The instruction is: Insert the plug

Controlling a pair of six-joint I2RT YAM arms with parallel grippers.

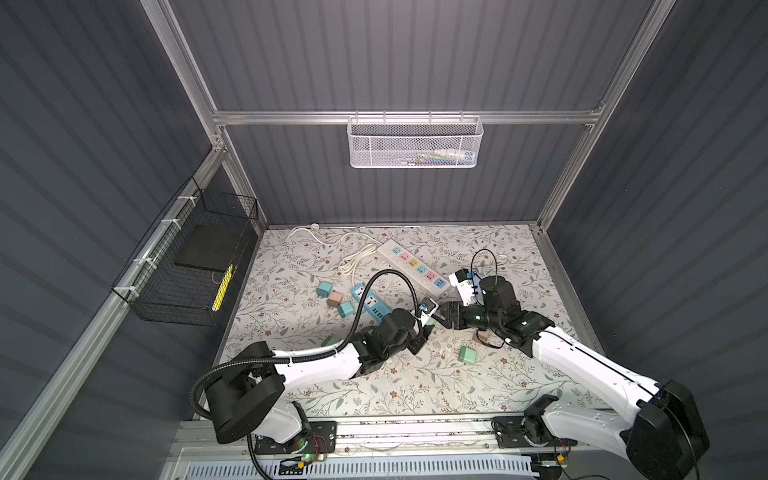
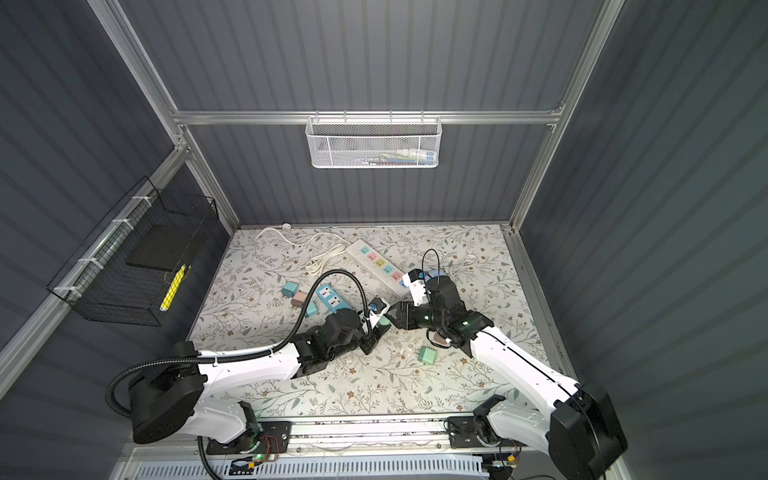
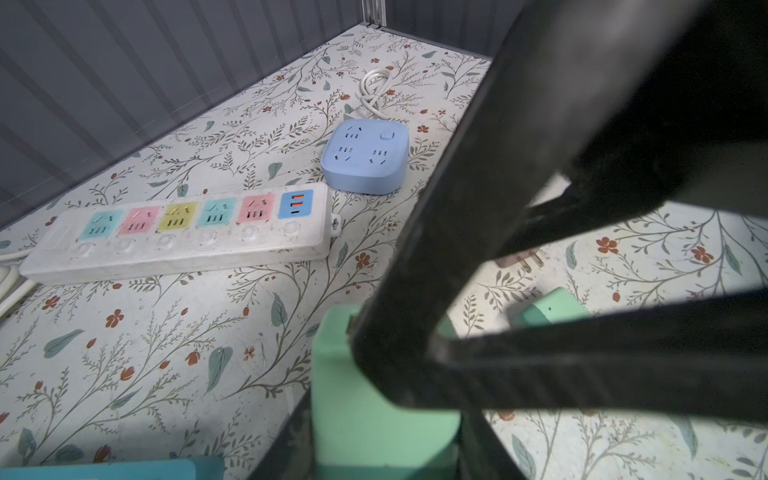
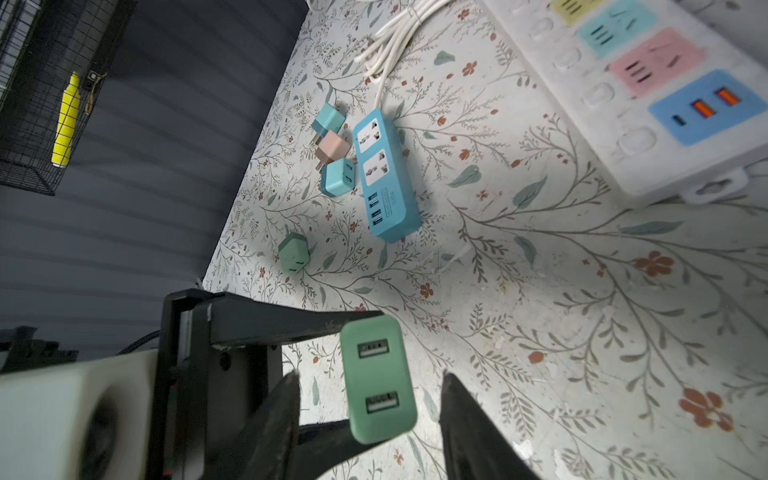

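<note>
A green plug (image 4: pixel 378 378) with two USB ports on its face hangs above the table mat, and my left gripper (image 3: pixel 382 436) is shut on it. One left finger (image 4: pixel 291 324) lies along each side of the plug's body. My right gripper (image 4: pixel 370 375) is open around the same plug, with a gap showing between each of its fingers (image 4: pixel 465 415) and the plug. In both top views the two grippers meet at mid-table around the green plug (image 1: pixel 431 321) (image 2: pixel 384 321). The white power strip (image 3: pixel 174 232) with coloured sockets lies just beyond.
A teal power strip (image 4: pixel 386 178) lies beside three loose plugs (image 1: pixel 334 297). A blue square socket block (image 3: pixel 365 156) sits at the white strip's end. More loose plugs lie at the near right (image 1: pixel 467 355) and under the left arm (image 1: pixel 330 340). White cable coils (image 1: pixel 353 259) lie at the back.
</note>
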